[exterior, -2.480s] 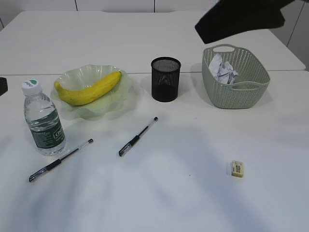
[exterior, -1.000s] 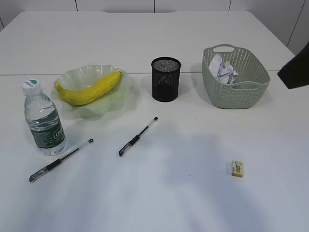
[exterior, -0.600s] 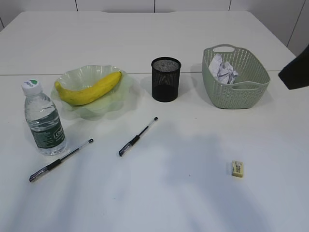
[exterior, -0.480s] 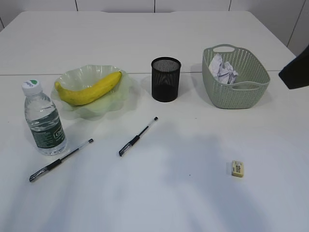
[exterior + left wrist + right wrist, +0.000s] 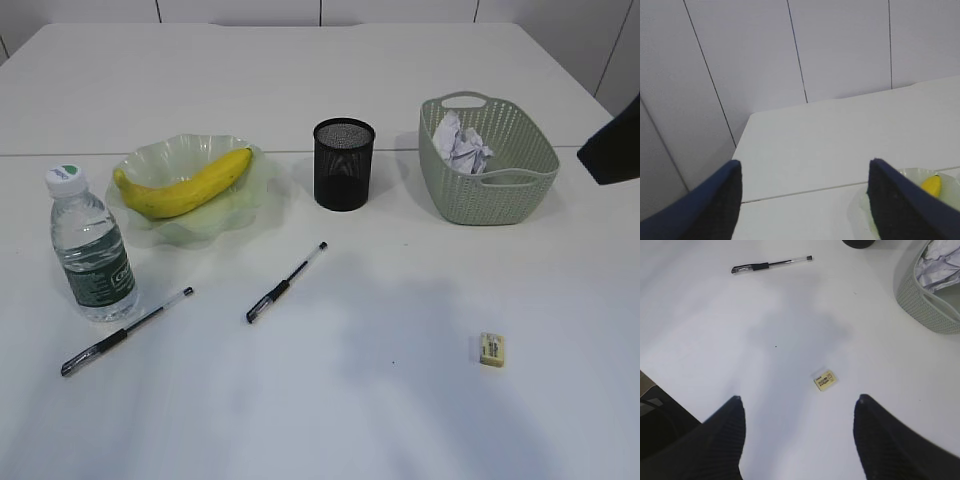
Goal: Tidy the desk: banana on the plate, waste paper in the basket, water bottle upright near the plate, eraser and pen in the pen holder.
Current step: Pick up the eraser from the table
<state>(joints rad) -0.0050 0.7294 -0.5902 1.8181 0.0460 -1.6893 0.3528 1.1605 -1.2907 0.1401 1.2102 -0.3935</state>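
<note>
Right end effector [image 5: 797, 440]: jaws spread, empty, above eraser [image 5: 824, 380].
Left end effector [image 5: 805, 200]: jaws spread, empty, apparently raised beside plate [image 5: 860, 210].
Eraser: flat on table [image 5: 715, 340].

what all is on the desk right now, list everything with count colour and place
banana: 1, yellow, lying on the plate
plate: 1, pale green, scalloped rim, back left
water bottle: 1, clear with white cap, upright, front left of the plate
pens: 2, black and clear, one beside the bottle, one near the middle
pen holder: 1, black mesh, back centre
basket: 1, grey-green, back right
waste paper: 1, white, crumpled, inside the basket
eraser: 1, yellowish, front right
left gripper: dark, open, holding nothing
right gripper: dark, open, above the eraser
</note>
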